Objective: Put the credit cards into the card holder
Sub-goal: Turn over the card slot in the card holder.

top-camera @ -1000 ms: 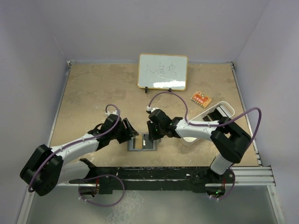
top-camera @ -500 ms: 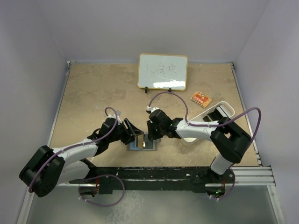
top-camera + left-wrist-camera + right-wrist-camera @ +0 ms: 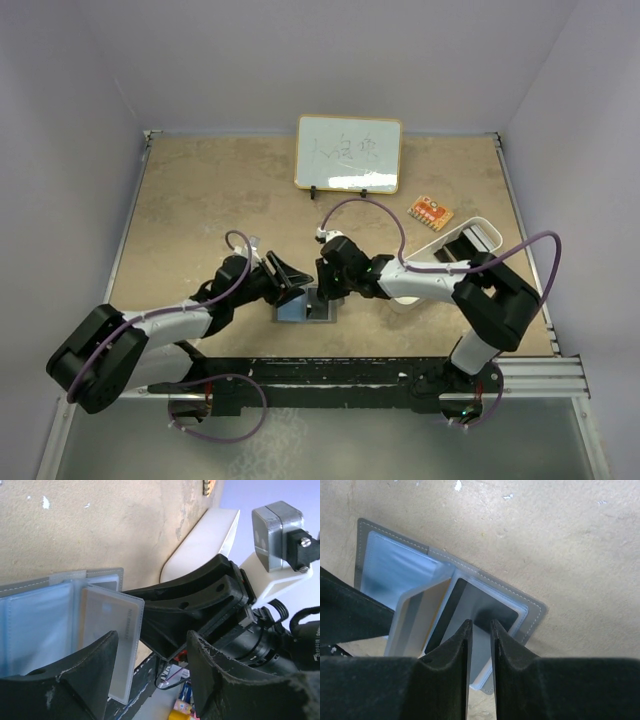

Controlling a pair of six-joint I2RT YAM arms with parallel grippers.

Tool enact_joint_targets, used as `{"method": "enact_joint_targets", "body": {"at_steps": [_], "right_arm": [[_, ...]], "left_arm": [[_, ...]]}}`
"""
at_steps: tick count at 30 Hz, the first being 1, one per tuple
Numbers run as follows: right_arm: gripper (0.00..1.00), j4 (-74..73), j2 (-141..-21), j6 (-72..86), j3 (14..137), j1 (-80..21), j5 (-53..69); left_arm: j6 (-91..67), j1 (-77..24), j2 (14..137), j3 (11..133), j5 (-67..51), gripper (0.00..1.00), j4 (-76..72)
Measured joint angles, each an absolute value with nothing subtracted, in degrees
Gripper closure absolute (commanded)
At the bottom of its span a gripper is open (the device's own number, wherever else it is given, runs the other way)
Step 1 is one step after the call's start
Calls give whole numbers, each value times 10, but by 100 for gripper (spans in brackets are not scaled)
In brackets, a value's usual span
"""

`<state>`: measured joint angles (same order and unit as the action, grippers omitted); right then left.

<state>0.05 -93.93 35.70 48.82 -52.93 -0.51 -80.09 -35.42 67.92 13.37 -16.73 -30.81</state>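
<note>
Close to the front edge of the table (image 3: 200, 210), the grey card holder (image 3: 305, 308) lies open between the two arms. The left gripper (image 3: 290, 283) hovers over its left half with fingers partly open, just beside a gold card (image 3: 107, 622) tucked in a clear sleeve. The right gripper (image 3: 479, 626) has fingers pressed almost together, tips at the right half's sleeves; whether they pinch one is unclear.

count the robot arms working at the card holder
2. The left arm reaches in from the left, the right arm from the right; both end over the open grey card holder. None seem hidden.
</note>
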Motion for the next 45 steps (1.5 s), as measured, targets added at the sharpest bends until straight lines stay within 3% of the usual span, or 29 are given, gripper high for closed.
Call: {"method": "enact_joint_targets", "body": {"at_steps": [14, 20, 25, 27, 30, 34, 42, 45], "right_arm": [[70, -26, -848, 365, 456, -529, -58], [62, -60, -802, 343, 456, -522, -112], [64, -92, -755, 291, 462, -476, -130], [64, -106, -751, 267, 474, -448, -132], [60, -134, -752, 227, 495, -416, -153], [53, -173, -754, 173, 535, -386, -183], [51, -212, -765, 69, 590, -272, -261], [52, -212, -774, 25, 592, -241, -306]], "left_arm": [[-785, -363, 721, 147, -166, 46, -305], [-784, -382, 729, 163, -164, 46, -305], [-782, -391, 743, 170, -163, 45, -306], [-779, -392, 748, 171, -163, 41, -306], [-767, -393, 751, 173, -163, 39, -299], [-736, -394, 742, 190, -157, 37, -250], [-621, -394, 676, 286, -117, 34, -61], [-583, -394, 654, 317, -109, 26, 0]]}}
